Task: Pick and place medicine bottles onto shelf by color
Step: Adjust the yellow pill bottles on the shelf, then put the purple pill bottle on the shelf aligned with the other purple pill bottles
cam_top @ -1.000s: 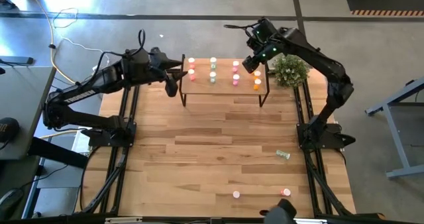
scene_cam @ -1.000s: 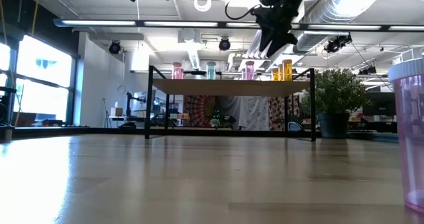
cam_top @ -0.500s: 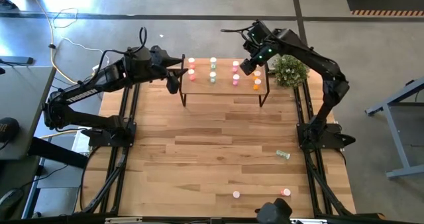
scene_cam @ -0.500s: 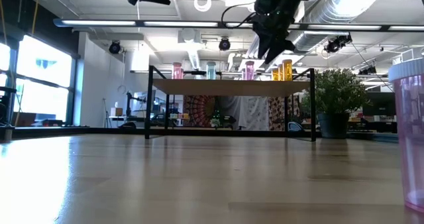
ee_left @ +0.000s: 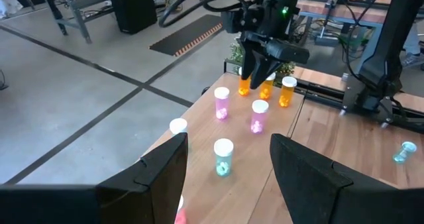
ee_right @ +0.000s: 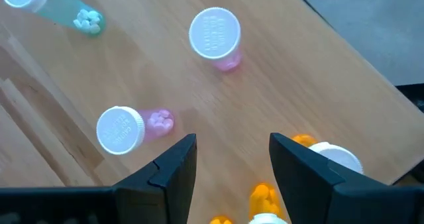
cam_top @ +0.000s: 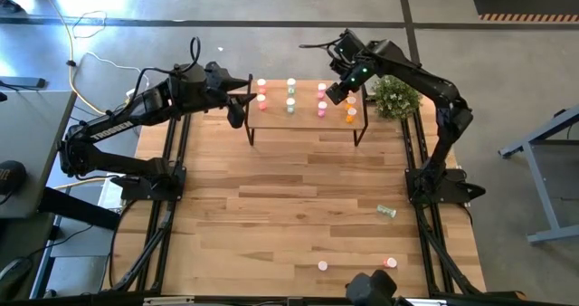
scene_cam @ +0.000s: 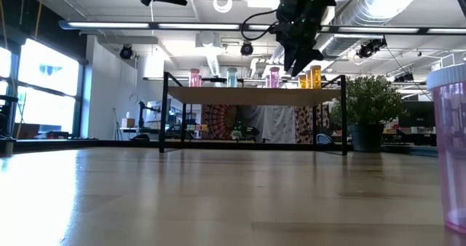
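**Both claws empty above the shelf**

The left claw (cam_top: 237,102) hangs off the left end of the shelf (cam_top: 306,120), fingers apart, holding nothing. On the shelf stand medicine bottles (cam_top: 290,95) in columns: red, green, pink, then orange at the right end. The right claw (cam_top: 336,90) hovers above the shelf between the pink and orange columns, fingers apart and empty. Three more bottles (cam_top: 387,212) lie on the table (cam_top: 271,215), well in front of the shelf.

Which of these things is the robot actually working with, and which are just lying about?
Part of the job:
- bottles on the shelf
- shelf
- loose bottles on the table
- right gripper, open above the shelf
- left gripper, open beside it

Just lying about:
- potted plant
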